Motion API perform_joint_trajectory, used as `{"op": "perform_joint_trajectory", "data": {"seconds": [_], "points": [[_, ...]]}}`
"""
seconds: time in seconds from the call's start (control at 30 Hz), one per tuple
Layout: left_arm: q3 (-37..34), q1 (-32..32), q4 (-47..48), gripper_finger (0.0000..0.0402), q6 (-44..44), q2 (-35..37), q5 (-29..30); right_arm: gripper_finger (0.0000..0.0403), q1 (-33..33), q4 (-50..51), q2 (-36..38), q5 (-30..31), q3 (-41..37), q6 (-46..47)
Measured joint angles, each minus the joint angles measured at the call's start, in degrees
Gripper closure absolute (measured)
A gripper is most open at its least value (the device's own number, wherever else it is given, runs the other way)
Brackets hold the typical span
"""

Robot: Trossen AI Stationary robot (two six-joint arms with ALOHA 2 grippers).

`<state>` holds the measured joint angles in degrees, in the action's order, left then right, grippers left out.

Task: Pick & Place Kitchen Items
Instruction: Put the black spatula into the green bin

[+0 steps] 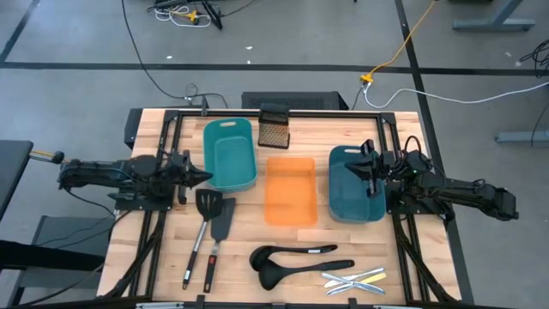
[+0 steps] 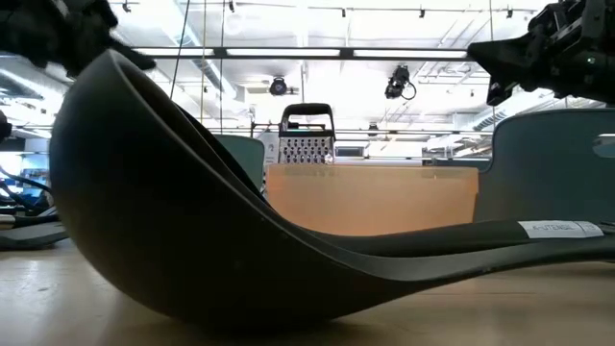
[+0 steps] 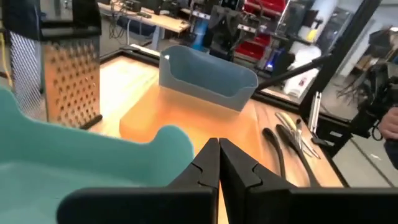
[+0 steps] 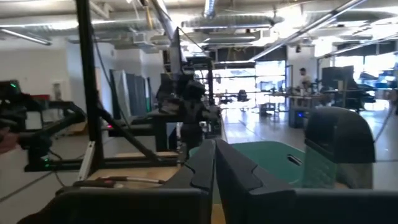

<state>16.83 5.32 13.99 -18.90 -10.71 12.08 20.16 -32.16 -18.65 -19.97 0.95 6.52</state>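
Observation:
Two black-headed spatulas [image 1: 208, 232] lie flat side by side at the table's near left, handles toward the near edge. Two black ladles [image 1: 296, 259] lie near the front centre, bowls to the left; one bowl fills the low view [image 2: 192, 221]. Small silvery and pale-yellow cutlery [image 1: 353, 279] lies to their right. My left gripper [image 1: 206, 176] hovers shut at the teal tray's left edge, fingertips together in the left wrist view [image 3: 219, 149]. My right gripper [image 1: 350, 168] hovers shut over the blue tray, fingers meeting in the right wrist view [image 4: 216, 152]. Neither holds anything.
A teal tray [image 1: 230, 154], an orange tray [image 1: 290, 190] and a blue tray [image 1: 353, 196] stand in a row across the table's middle. A black-topped metal grater [image 1: 274, 127] stands behind them at the far edge. Bare wood shows along the near edge.

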Motion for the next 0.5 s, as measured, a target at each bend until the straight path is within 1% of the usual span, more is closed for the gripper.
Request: {"op": "perform_joint_trajectory", "data": {"seconds": [0.07,0.13,0.2,0.27,0.37,0.5], "points": [[5.5,1.3,5.3,0.0397,0.0,-3.1,3.9,0.0364,0.0,0.0,0.0,0.5,0.0,0.0],[11.1,2.5,13.4,0.0397,-0.6,-6.4,7.7,0.0361,0.0,0.0,0.0,1.5,0.0,0.0],[15.9,3.4,21.3,0.0397,-4.0,-10.1,9.8,0.0360,0.0,0.0,0.0,2.1,0.0,-0.1],[20.3,3.9,28.0,0.0397,-8.3,-13.8,10.2,0.0360,0.0,0.0,0.0,2.5,0.0,0.0],[25.3,4.9,35.6,0.0397,-14.3,-19.4,8.3,0.0360,0.0,0.1,0.0,2.5,0.0,0.0],[29.7,7.4,41.4,0.0397,-20.6,-26.6,6.4,0.0359,0.0,0.1,0.0,2.5,0.0,0.0]]}}
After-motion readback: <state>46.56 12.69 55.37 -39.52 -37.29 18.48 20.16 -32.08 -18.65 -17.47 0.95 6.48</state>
